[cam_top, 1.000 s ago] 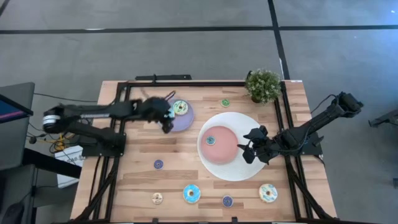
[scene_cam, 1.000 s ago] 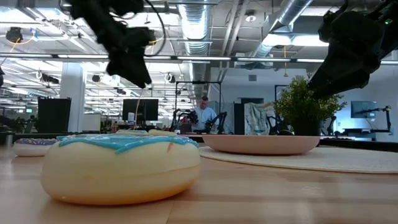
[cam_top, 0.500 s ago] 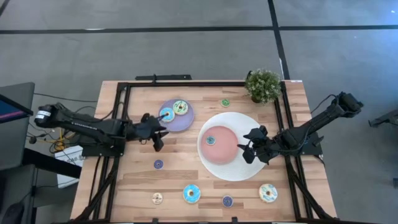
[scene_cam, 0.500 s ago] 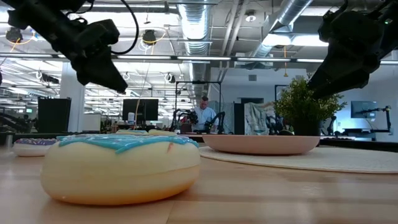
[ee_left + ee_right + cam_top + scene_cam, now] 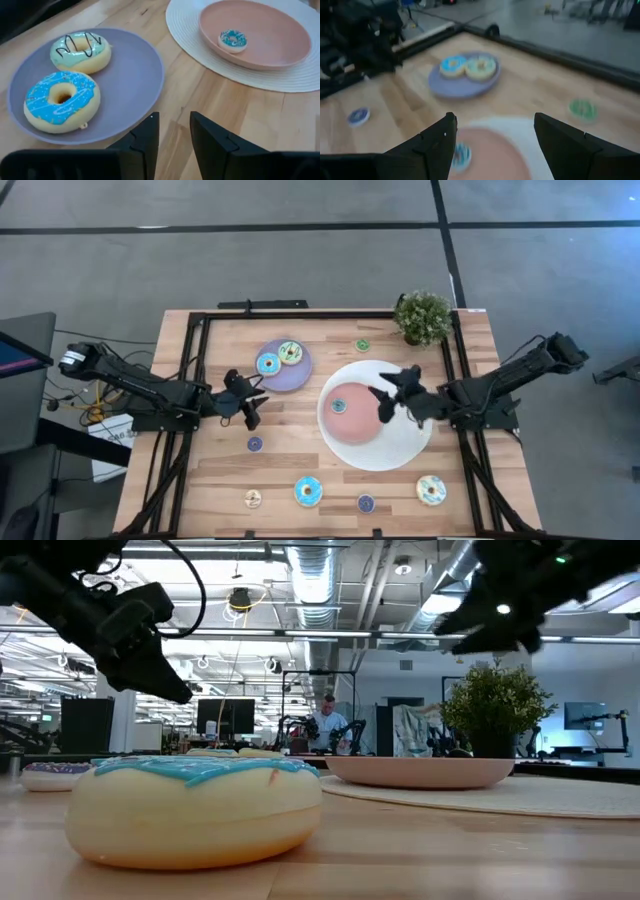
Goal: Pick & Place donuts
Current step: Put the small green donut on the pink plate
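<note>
- On the lilac plate (image 5: 127, 75) sit two large donuts, a blue sprinkled donut (image 5: 61, 100) and a green donut (image 5: 80, 50) touching it.
- Just beside that plate's rim hovers the left claw (image 5: 173, 137), empty, fingers narrowly apart.
- Over the pink plate (image 5: 355, 420), which holds a mini blue donut (image 5: 233, 40), hangs the right claw (image 5: 492, 145), spread wide and empty.
- Other donuts lie scattered along the bench (image 5: 290, 450).

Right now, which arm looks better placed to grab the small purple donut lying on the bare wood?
Probably the left. Its end effector hangs empty just beside the lilac plate, while the right end effector is over the pink plate, farther away.
</note>
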Controlling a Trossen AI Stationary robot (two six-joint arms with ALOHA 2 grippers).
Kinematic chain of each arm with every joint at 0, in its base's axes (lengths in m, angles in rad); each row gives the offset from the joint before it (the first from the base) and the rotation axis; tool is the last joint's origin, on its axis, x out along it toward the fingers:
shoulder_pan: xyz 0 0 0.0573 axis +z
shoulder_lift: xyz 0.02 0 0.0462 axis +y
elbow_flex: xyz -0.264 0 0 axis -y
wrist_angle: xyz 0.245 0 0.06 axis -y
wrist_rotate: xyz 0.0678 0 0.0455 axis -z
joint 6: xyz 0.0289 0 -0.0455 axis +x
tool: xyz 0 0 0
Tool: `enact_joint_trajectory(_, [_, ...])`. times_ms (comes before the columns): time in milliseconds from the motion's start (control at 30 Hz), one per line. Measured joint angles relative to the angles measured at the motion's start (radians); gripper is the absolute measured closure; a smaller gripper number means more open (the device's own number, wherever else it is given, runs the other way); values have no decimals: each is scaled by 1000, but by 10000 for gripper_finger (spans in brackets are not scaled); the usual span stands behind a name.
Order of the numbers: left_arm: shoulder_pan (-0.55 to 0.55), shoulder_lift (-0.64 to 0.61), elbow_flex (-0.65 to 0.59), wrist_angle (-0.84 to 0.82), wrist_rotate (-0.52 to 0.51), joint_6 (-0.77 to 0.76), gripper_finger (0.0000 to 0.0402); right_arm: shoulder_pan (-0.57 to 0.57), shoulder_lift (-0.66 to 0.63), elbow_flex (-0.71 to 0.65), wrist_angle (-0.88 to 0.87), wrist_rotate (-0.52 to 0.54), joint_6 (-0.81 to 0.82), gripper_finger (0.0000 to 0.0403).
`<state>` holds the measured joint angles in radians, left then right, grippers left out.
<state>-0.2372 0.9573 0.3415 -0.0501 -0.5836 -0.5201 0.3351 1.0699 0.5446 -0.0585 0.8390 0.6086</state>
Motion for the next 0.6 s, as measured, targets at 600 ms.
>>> enact_joint_trajectory(600, [14, 0, -3, -29, 142, 30, 300, -511, 576, 575, -545, -284, -7, 147])
